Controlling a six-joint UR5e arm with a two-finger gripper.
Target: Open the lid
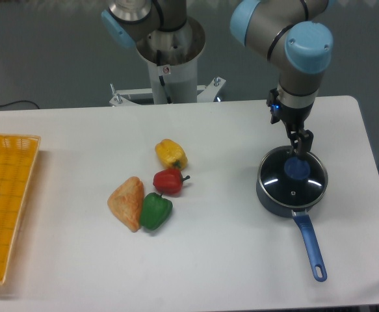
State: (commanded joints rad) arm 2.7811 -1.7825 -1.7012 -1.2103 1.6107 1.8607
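The lid (292,182), a clear glass disc with a metal rim and a blue knob (297,169), lies flat on the dark saucepan (267,197) at the right of the table. My gripper (300,148) points down over the lid's far edge, its tips just above and behind the knob. The dark fingers (305,139) stand wide apart with nothing held between them. The pan's blue handle (311,246) points toward the table's front edge.
A yellow pepper (170,153), a red pepper (169,181), a green pepper (155,211) and a tan pastry-shaped piece (127,203) cluster mid-table. A yellow basket (4,201) sits at the left edge. The table's right edge is close to the pan.
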